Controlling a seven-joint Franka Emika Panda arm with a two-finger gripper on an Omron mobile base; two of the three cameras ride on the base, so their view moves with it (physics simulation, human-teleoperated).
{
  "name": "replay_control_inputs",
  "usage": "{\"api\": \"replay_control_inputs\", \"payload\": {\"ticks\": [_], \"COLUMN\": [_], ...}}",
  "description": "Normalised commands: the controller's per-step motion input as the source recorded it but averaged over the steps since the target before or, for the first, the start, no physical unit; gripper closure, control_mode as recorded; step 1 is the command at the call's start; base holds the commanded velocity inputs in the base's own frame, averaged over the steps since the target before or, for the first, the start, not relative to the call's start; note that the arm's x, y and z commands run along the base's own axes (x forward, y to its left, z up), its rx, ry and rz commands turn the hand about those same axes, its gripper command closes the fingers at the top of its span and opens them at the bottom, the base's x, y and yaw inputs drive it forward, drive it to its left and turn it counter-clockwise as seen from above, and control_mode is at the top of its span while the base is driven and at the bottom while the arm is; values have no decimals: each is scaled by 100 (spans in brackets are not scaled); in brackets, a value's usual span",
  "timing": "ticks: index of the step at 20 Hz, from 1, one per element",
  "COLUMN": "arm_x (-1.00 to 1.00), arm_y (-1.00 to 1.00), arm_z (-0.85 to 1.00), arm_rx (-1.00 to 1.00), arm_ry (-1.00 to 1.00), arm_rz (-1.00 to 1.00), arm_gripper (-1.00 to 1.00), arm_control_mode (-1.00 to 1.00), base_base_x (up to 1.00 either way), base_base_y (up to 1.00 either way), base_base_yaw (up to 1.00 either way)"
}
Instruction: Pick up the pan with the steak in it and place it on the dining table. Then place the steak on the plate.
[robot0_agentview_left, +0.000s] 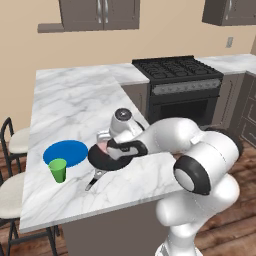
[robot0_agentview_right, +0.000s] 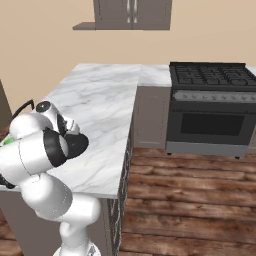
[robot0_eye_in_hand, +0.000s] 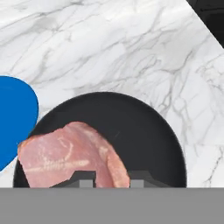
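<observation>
1. The gripper (robot0_eye_in_hand: 112, 181), fingertips cut off at the frame edge, is closed on the steak (robot0_eye_in_hand: 70, 155).
2. The steak lies in the pan (robot0_eye_in_hand: 144, 135).
3. The pan sits on the dining table (robot0_agentview_left: 75, 100), just beside the plate (robot0_agentview_left: 65, 152); a green cup (robot0_agentview_left: 58, 170) stands at the plate's near edge.

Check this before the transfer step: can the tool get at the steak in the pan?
Probably yes. The tool looks shut on the steak edge, inside the pan, with nothing covering it.

Kitchen; black stove (robot0_agentview_left: 178, 80); marble counter (robot0_agentview_left: 75, 100)
</observation>
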Motion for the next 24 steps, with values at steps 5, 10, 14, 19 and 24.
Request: {"api": "replay_control_inputs", "payload": {"ticks": [5, 10, 14, 19, 24], "arm_x": [-18, 6, 17, 13, 1], "arm_y": [9, 41, 57, 55, 33], "arm_z": [50, 36, 29, 26, 8], "arm_rx": [7, 1, 0, 4, 11], "arm_ry": [-12, -13, -11, -7, 0], "arm_rz": [0, -5, -9, -5, 0], "arm_gripper": [100, 100, 100, 100, 100], "arm_control_mode": [-100, -100, -100, -100, -100], "base_base_x": [0, 0, 0, 0, 0], "base_base_y": [0, 0, 0, 0, 0], "base_base_yaw": [0, 0, 0, 0, 0]}}
